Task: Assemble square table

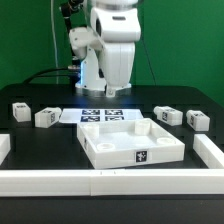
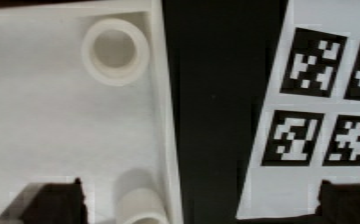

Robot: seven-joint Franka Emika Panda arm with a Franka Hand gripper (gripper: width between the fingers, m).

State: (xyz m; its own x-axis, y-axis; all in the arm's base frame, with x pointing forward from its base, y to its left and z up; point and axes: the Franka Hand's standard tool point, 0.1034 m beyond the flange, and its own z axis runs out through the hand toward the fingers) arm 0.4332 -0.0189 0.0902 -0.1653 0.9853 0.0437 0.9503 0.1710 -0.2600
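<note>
Green backdrop, black counter [image 1: 40, 140], pretty tidy. Pincer [image 2: 209, 205] is hanging wide open, gripping nothing, above where the square table top [image 1: 110, 155] is bordering the marker board [image 1: 103, 116]. Top is sitting mid-counter, with legs [image 1: 46, 117] lying either side. It's probably heading for a leg next, so squaring up before closing seems smart.

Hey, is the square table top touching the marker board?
Apart. The wrist view shows a strip of the dark table surface running between the table top edge and the marker board along their whole visible length.
</note>
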